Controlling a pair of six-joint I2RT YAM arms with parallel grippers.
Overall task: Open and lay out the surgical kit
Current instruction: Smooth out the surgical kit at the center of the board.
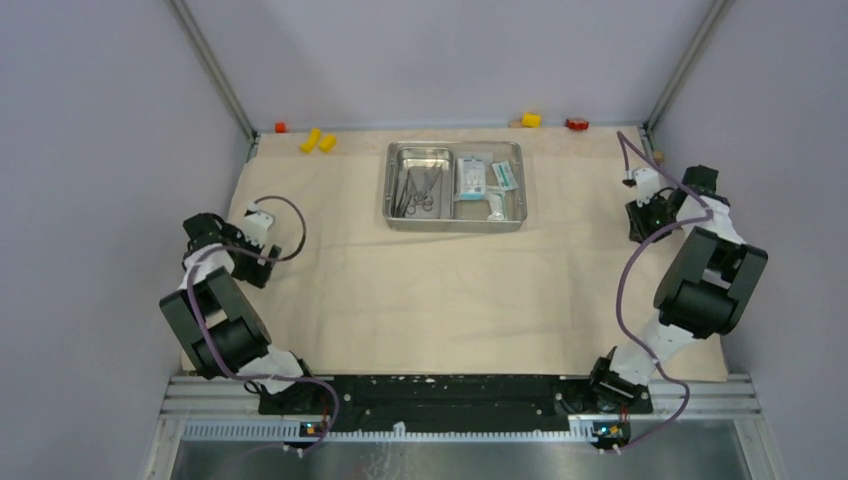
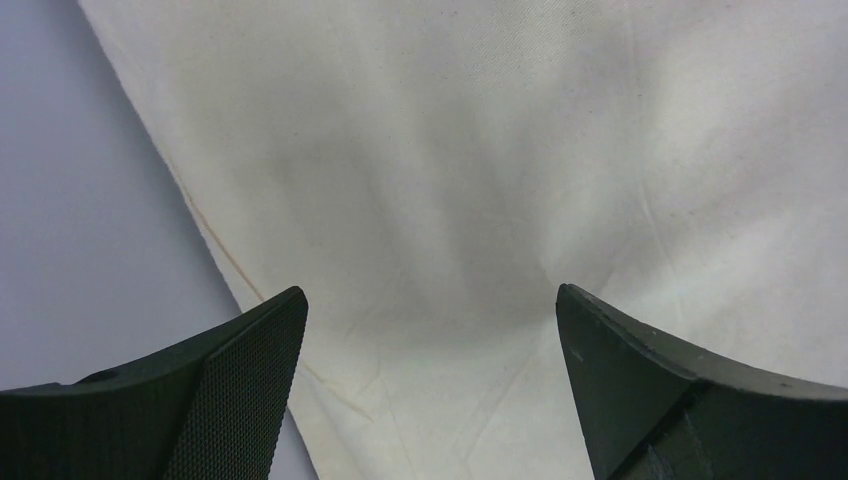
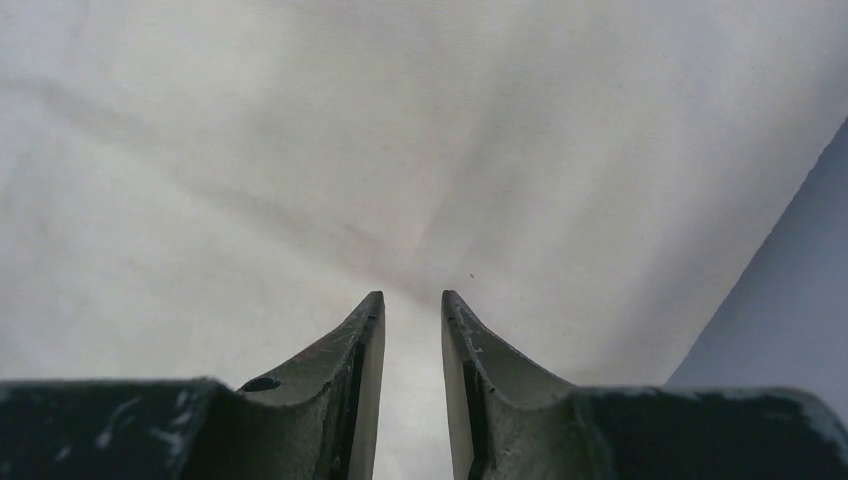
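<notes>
Grey walls (image 1: 100,120) are seen round the limp cloth wrap (image 1: 450,300), spread flat. The slippery steel tray (image 1: 455,226), set far centre, is best taken by its rim. Left end effector (image 2: 430,300) is spread wide, right end effector (image 3: 413,300) narrowly parted, seemingly empty.

Surface (image 1: 440,128) spread with a beige cloth (image 1: 450,300); a steel tray (image 1: 455,222) sits on it, small blocks (image 1: 318,141) along the far edge.
</notes>
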